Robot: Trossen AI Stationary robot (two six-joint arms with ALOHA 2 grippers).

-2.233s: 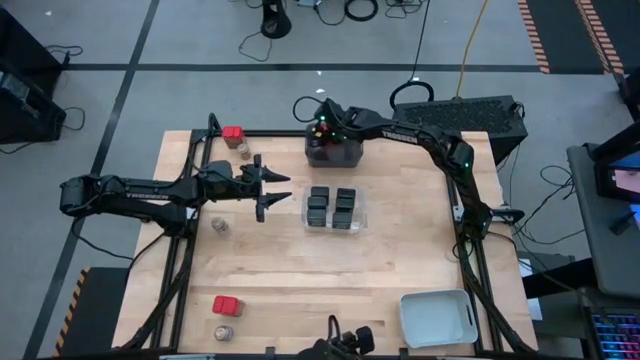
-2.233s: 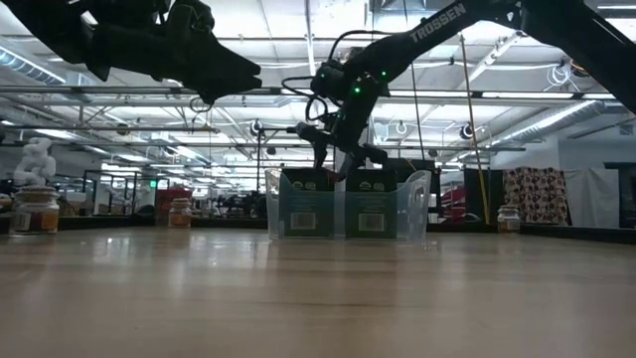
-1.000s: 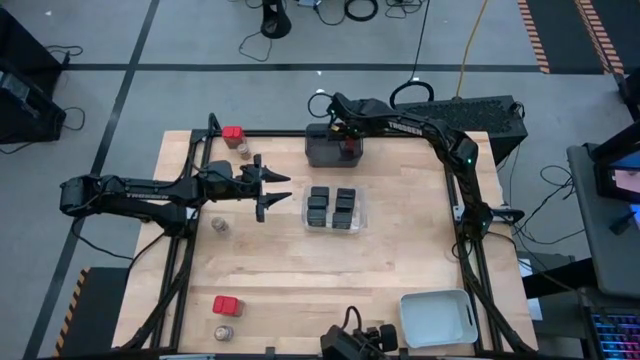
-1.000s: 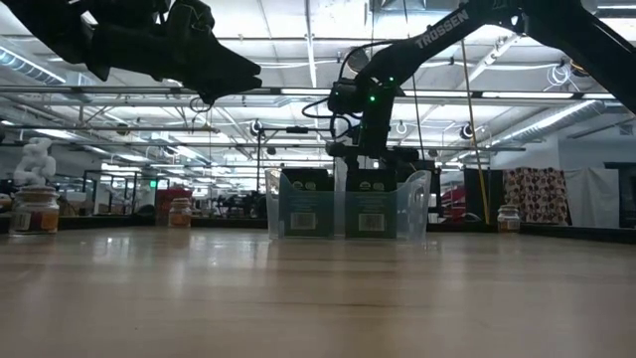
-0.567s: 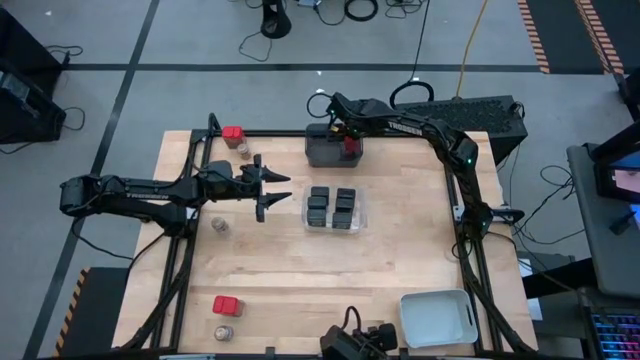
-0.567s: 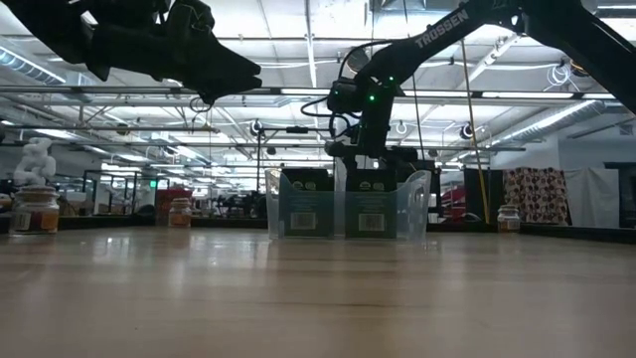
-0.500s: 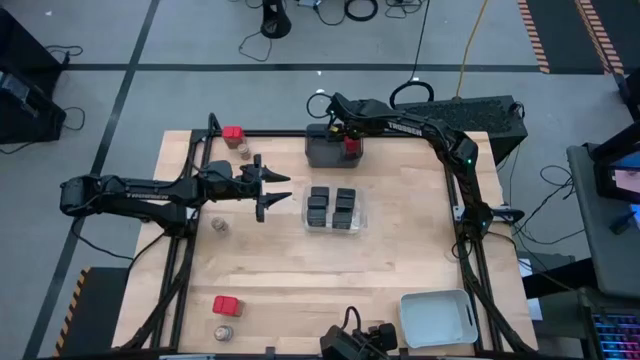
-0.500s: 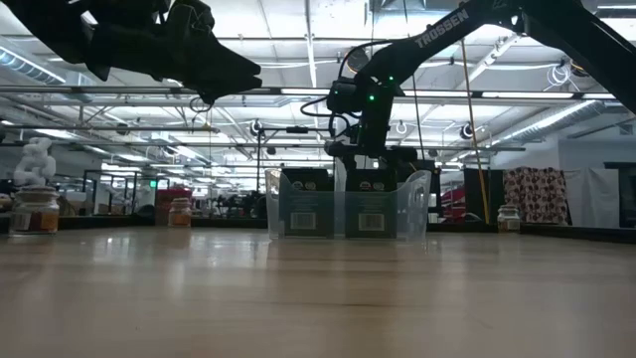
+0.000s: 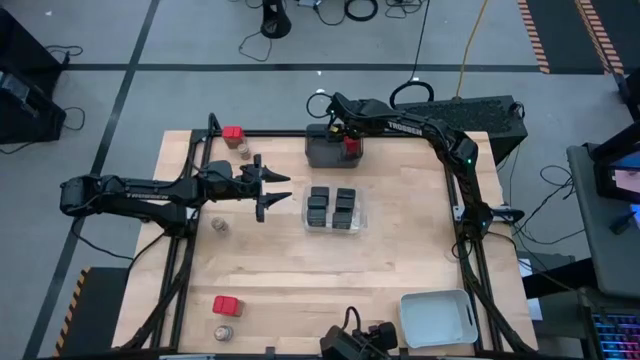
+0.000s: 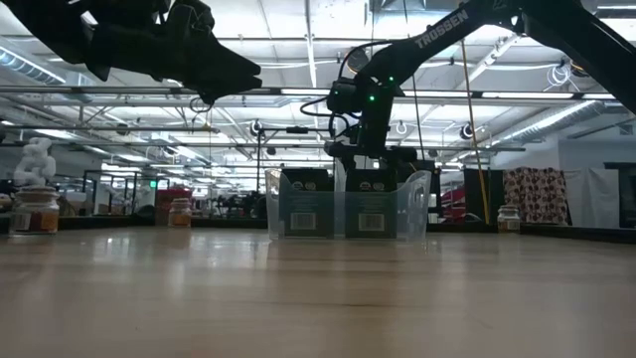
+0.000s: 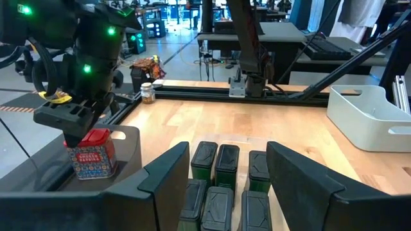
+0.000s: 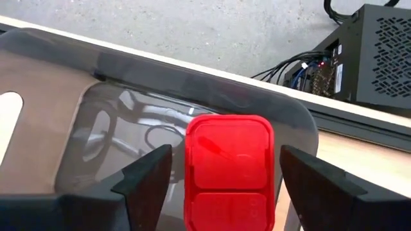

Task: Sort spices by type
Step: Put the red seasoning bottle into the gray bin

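Note:
My right gripper [image 9: 345, 137] hangs open over the right part of the dark grey tray [image 9: 322, 155] at the table's far edge. Its fingers stand on either side of a red-topped container [image 12: 229, 168] without touching it. That container [image 11: 90, 154] stands upright on the tray's floor. My left gripper [image 9: 283, 187] is open, hovering left of the clear tray [image 9: 359, 212], which holds several black boxes [image 11: 218, 186]. Loose on the table are two red-topped containers [image 9: 232, 132] [image 9: 226, 305] and three round jars [image 9: 243, 150] [image 9: 219, 226] [image 9: 224, 332].
A pale grey tray [image 9: 437, 318] sits at the table's near right corner. Black frame rails [image 9: 190, 200] run along the table's left, far and right edges. Bare wood lies between the clear tray and the near edge. A camera mount [image 9: 350, 343] stands at the near edge.
My right gripper has shifted over the dark grey tray toward the table's right edge and come down. For the last second it has kept almost still above the red-topped container, which now shows in the tray's right part.

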